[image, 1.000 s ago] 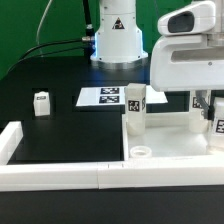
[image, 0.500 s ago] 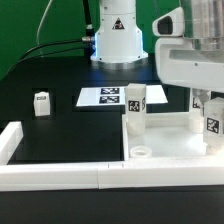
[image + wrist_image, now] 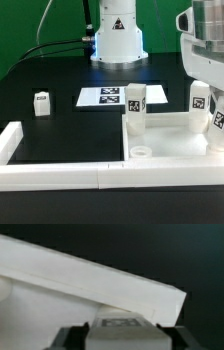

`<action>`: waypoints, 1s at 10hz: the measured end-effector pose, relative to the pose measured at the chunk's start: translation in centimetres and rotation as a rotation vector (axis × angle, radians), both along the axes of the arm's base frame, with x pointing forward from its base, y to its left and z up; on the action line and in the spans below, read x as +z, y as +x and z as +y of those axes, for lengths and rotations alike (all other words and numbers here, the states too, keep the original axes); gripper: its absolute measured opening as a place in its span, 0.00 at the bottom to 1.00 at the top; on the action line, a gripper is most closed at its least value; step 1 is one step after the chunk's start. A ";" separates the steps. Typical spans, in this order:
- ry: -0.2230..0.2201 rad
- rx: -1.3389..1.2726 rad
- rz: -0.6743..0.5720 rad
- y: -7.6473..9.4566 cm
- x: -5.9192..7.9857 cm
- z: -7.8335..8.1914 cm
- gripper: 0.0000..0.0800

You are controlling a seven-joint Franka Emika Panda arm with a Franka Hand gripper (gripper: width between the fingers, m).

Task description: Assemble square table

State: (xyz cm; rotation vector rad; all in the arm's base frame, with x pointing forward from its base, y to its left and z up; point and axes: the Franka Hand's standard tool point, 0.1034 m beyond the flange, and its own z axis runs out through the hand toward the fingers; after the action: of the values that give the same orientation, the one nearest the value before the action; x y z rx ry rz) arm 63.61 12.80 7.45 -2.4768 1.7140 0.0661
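On the black desk (image 3: 60, 130), one square tabletop (image 3: 175, 147) has two standing legs (image 3: 135, 104) at corners, one loose leg (image 3: 41, 103) sits well apart, and the end effector (image 3: 122, 332) grips a fourth leg (image 3: 200, 102).

The slab (image 3: 170, 141) lies on the table (image 3: 60, 128) at its front edge, toward the exterior view's right, directly behind the low wall (image 3: 60, 172). One leg (image 3: 135, 104) stands at the slab's rear left corner. A second leg (image 3: 203, 106) is at the slab's rear right. The marker board (image 3: 104, 97) lies mid-table, behind the slab. A loose leg (image 3: 41, 103) lies near the table's edge at the exterior view's left.
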 end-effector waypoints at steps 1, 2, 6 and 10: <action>-0.010 0.184 -0.036 0.3 0.0 -0.8 0.57; -0.018 0.379 -0.058 0.4 0.0 -1.8 0.74; -0.033 0.657 -0.094 0.5 0.0 -2.4 0.81; -0.026 0.822 -0.100 0.9 0.1 -2.9 0.80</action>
State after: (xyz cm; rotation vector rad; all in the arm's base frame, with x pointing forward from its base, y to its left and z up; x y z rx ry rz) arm 64.50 9.92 7.56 -2.9525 0.5697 -0.0044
